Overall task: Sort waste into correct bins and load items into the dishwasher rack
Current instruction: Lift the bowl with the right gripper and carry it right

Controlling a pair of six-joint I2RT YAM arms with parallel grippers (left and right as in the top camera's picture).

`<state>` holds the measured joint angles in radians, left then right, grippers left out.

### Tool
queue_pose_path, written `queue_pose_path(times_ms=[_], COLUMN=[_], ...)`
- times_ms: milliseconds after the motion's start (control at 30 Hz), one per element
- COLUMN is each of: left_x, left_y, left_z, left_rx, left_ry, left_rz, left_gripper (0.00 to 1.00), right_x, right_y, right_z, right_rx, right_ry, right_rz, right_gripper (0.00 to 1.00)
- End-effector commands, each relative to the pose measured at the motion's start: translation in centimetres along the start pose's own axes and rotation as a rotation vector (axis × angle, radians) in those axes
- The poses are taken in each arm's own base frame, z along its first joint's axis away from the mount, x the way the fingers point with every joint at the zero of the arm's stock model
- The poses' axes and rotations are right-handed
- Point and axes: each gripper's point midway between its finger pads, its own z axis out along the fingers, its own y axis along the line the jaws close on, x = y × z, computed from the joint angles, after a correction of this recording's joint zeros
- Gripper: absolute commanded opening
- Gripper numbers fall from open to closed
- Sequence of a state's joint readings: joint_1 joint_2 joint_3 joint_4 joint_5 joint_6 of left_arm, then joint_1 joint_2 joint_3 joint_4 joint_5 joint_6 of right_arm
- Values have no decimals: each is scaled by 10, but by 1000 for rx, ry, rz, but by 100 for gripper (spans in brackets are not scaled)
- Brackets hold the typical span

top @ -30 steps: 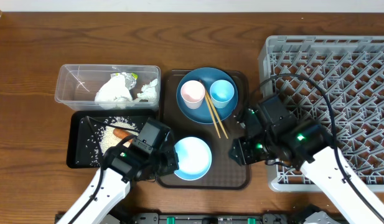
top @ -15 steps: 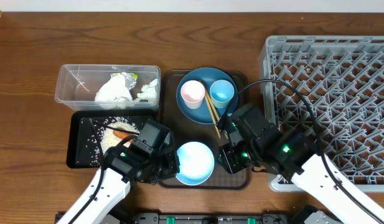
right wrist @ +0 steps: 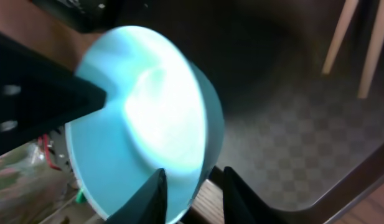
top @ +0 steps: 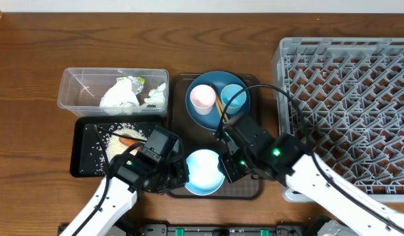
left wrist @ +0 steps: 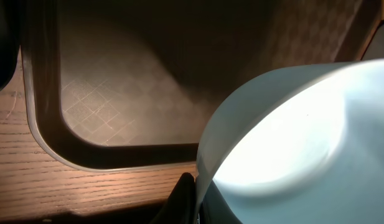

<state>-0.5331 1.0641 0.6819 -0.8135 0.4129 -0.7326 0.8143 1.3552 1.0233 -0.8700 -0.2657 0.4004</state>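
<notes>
**Fig.** We see the small blue bowl (top: 203,172) tilted over the near end of the brown tray (top: 178,98), its left rim pinched in the closed left claw (top: 180,173). The right claw (right wrist: 193,177) stands open astride the bowl's opposite rim.

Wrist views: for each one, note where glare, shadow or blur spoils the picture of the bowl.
Left wrist: glare bleaches the bowl, while the brown tray behind sinks into shadow. Right wrist: the bowl glows at its middle with soft edges.
</notes>
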Motion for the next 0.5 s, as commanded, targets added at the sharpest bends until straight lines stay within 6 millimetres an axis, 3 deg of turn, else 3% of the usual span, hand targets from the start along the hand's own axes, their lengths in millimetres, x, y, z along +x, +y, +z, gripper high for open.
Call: queue_pose_path(times_ms=[0,167,467], left_x=[-3,-3,-3], left_y=[-9,-9,-9], left_z=[-7,-7,-7], left_rx=[24,24,24], left_ry=[-14,-14,-14], left_rz=[18,18,18], left_gripper=[6,6,7], right_x=[3,3,-1], right_y=[-5,-6,-5], right_z=[11,18,18], right_rx=[29,35,33], right_ry=[29,42,25], right_rz=[11,15,10], right_gripper=[19,2,1])
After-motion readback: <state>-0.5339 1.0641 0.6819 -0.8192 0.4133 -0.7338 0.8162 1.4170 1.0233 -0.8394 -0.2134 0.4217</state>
